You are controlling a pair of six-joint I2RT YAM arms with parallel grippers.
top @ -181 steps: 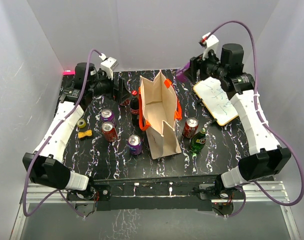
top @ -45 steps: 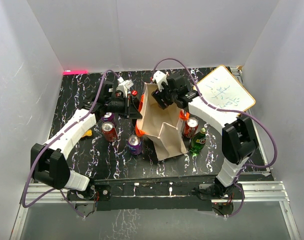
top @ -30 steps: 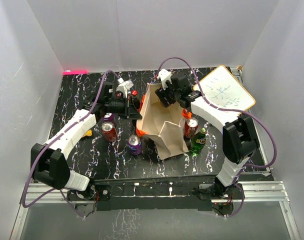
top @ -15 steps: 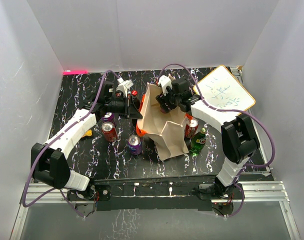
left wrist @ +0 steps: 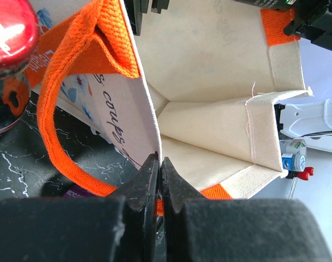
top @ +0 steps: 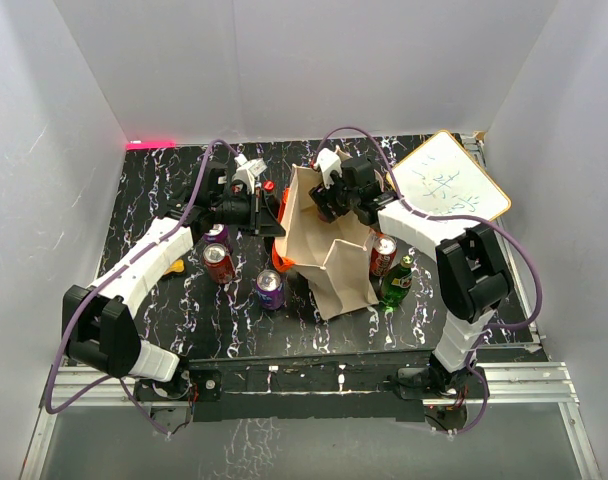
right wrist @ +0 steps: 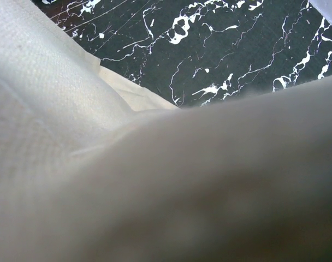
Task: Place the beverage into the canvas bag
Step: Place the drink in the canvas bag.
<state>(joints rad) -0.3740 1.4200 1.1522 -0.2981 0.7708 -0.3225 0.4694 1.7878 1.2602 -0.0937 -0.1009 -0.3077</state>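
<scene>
- Both arms are brought in from the far corners, where they are seen six seconds earlier, to the mouth of the canvas bag (top: pixel 329 262), and the bag is now held up more open.
- Top view: the bag is stood in the middle of the worktop (top: pixel 154 175). The left pincer (top: pixel 274 222) is set at its left rim and the right pincer (top: pixel 329 205) inside the bag. A red can (top: pixel 219 263) and a purple can (top: pixel 271 288) are placed to the left of the bag, a second red can (top: pixel 383 255) and a green bottle (top: pixel 397 280) to its right, all outside it. A whiteboard (top: pixel 449 185) is seen at the far right.
- Left wrist view: the left pincer (left wrist: pixel 159 161) is closed on the rim of the canvas bag (left wrist: pixel 209 125), with the printed wall clamped between the black fingers. An orange handle (left wrist: pixel 51 114) is looped to the left, beside a red-capped bottle (left wrist: pixel 7 33). The beige inside is laid open.
- Right wrist view: the frame is filled by blurred canvas (right wrist: pixel 57 109), with the marbled worktop (right wrist: pixel 237 49) beyond. The right pincer's fingers are hidden, so it cannot be told whether it is open or closed.
</scene>
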